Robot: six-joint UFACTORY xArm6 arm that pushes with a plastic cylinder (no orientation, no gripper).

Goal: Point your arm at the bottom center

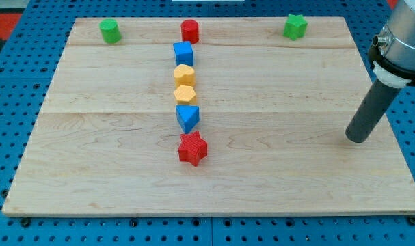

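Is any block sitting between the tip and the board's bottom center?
No. My tip is at the view's right, the red star ends the middle column above bottom center, and the path down-left across the board looks bare.

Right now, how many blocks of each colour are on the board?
Green: 2, a cylinder and a star
Red: 2, a cylinder and a star
Blue: 2
Yellow: 2
Total: 8
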